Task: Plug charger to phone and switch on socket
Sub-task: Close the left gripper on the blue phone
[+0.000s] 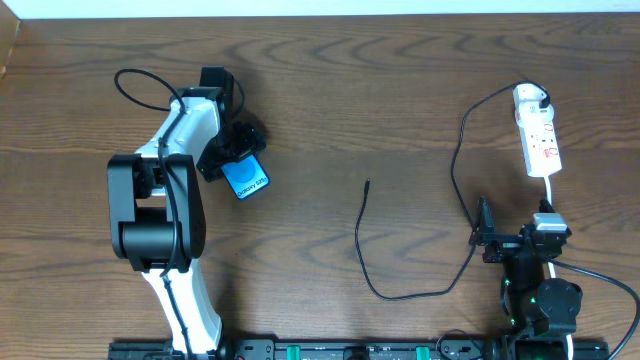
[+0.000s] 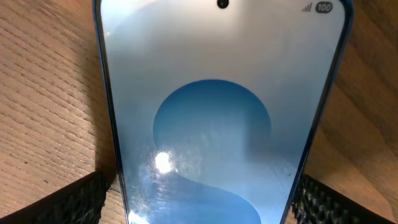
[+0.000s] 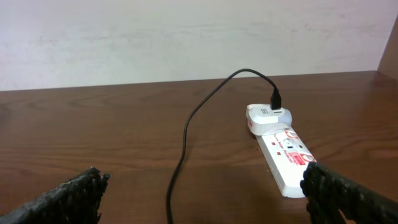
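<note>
The phone, blue-screened, lies left of the table's middle and fills the left wrist view. My left gripper is open and straddles it, with a narrow strip of wood showing between each finger and the phone's edges. The white socket strip lies at the far right. The charger's white adapter is plugged into its far end. The black cable loops down and left to its plug tip, which lies loose. My right gripper is open and empty, near the front right.
The cable runs across the wood between my right fingers. The strip's white cord runs toward the right arm's base. The left arm's black cable arcs at the far left.
</note>
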Motion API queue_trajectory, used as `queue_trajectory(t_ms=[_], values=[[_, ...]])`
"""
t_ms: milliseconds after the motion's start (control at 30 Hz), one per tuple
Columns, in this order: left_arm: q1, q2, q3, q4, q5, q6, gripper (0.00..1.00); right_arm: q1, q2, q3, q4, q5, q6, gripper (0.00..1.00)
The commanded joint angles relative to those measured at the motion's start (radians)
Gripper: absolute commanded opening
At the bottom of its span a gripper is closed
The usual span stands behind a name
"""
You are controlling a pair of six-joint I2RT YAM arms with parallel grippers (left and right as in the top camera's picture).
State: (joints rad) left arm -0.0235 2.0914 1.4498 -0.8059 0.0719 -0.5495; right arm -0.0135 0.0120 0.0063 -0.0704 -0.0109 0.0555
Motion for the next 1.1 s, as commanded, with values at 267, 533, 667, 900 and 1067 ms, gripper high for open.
queue_trajectory(t_ms=[267, 533, 667, 900, 1067], values=[[0.0, 0.029, 0.003, -0.021, -0.009, 0.026, 0.95, 0.011, -0.005, -0.001, -0.004, -0.006, -0.012, 0.99], [0.0, 0.029, 0.003, -0.022, -0.009, 0.026, 0.95, 0.011, -0.005, -0.001, -0.005, -0.006, -0.012, 0.99], [0.0, 0.029, 0.003, -0.024, -0.009, 0.026, 0.95, 0.011, -0.005, -0.001, -0.005, -0.006, -0.012, 0.99], [0.0, 0.029, 0.003, -0.034, -0.009, 0.04, 0.95, 0.011, -0.005, -0.001, -0.005, -0.006, -0.012, 0.99], [0.0, 0.029, 0.003, -0.034, -0.01, 0.04, 0.95, 0.011, -0.005, -0.001, -0.004, -0.006, -0.012, 0.99]])
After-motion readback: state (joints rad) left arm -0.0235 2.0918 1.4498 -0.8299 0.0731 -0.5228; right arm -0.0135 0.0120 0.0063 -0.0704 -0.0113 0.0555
